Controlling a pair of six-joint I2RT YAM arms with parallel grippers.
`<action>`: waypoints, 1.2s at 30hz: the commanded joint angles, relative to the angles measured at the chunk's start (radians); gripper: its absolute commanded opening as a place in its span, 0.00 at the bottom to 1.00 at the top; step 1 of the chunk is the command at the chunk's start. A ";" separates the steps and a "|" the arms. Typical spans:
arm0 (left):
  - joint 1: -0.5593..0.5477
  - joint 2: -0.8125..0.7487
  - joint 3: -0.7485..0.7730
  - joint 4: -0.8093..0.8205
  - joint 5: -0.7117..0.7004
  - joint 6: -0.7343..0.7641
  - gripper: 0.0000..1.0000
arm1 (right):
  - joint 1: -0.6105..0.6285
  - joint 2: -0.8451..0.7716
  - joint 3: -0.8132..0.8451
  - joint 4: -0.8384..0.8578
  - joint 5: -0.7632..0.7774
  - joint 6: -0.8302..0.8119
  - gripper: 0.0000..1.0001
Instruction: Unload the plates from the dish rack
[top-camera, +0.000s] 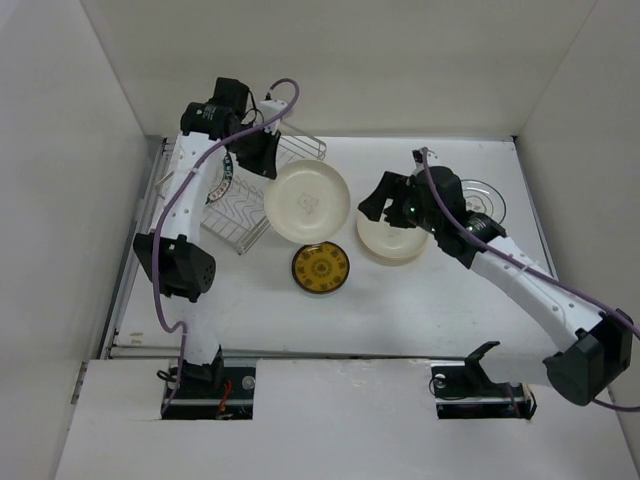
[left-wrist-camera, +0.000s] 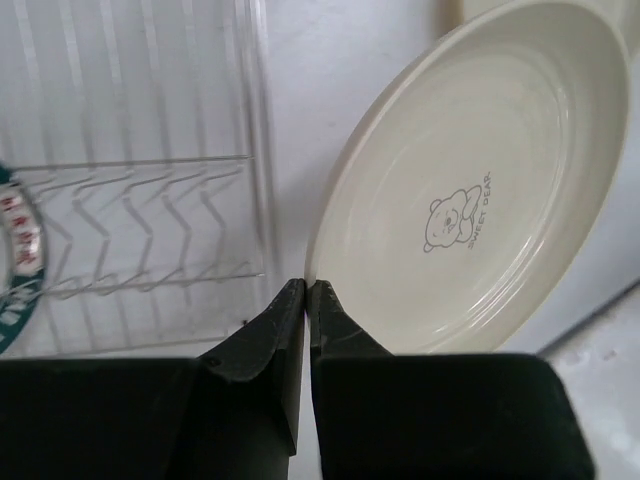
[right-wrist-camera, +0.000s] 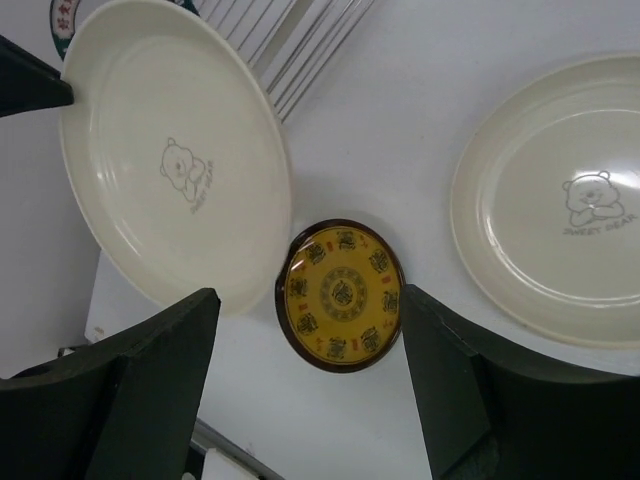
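Note:
The wire dish rack (top-camera: 243, 208) (left-wrist-camera: 140, 190) stands at the back left, with a teal-rimmed plate (top-camera: 226, 176) (left-wrist-camera: 14, 262) upright in it. My left gripper (top-camera: 258, 152) (left-wrist-camera: 308, 287) is shut on the rim of a cream plate (top-camera: 308, 200) (left-wrist-camera: 470, 190) (right-wrist-camera: 170, 150), which it holds just right of the rack. A small dark plate with a gold centre (top-camera: 320, 268) (right-wrist-camera: 340, 295) lies flat on the table. My right gripper (top-camera: 385, 212) (right-wrist-camera: 305, 293) hovers open and holds nothing. It is above a second cream plate (top-camera: 392, 243) (right-wrist-camera: 560, 200) lying on the table.
A pale dish with thin dark rings sits at the back right, partly hidden by the right arm. White walls enclose the table (top-camera: 400, 310) on three sides. The rack wires (right-wrist-camera: 300, 40) show at the top of the right wrist view.

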 joint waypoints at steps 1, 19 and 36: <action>-0.025 -0.015 0.029 -0.072 0.133 -0.016 0.00 | 0.010 0.066 0.055 0.058 -0.074 -0.032 0.79; -0.114 -0.003 0.011 -0.141 0.215 -0.007 0.00 | 0.030 0.175 0.035 0.108 -0.144 0.007 0.33; -0.080 -0.072 -0.008 -0.006 -0.207 -0.119 1.00 | -0.094 0.018 0.010 -0.116 0.173 0.140 0.00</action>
